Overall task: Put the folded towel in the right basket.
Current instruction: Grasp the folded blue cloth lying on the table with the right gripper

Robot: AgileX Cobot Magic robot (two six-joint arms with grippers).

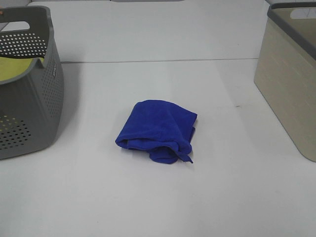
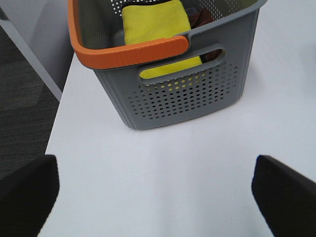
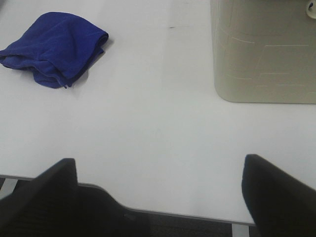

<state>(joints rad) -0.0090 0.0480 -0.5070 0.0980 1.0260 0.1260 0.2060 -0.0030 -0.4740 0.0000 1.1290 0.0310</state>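
White tabletop (image 1: 148,197) bears the blue towel (image 1: 158,129); dark flooring (image 2: 19,89), perhaps carpet, beside.

The towel (image 1: 158,130) lies between left basket (image 1: 29,89) and right basket (image 1: 291,84).

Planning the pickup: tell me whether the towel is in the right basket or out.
Out. The towel lies on the table between the gray basket and the right basket, touching neither.

The blue towel (image 1: 157,131), loosely folded and rumpled, lies flat well ahead of the right gripper (image 3: 159,159), toward its inner side. The beige, grey-rimmed basket (image 1: 291,79) stands upright ahead on its outer side.
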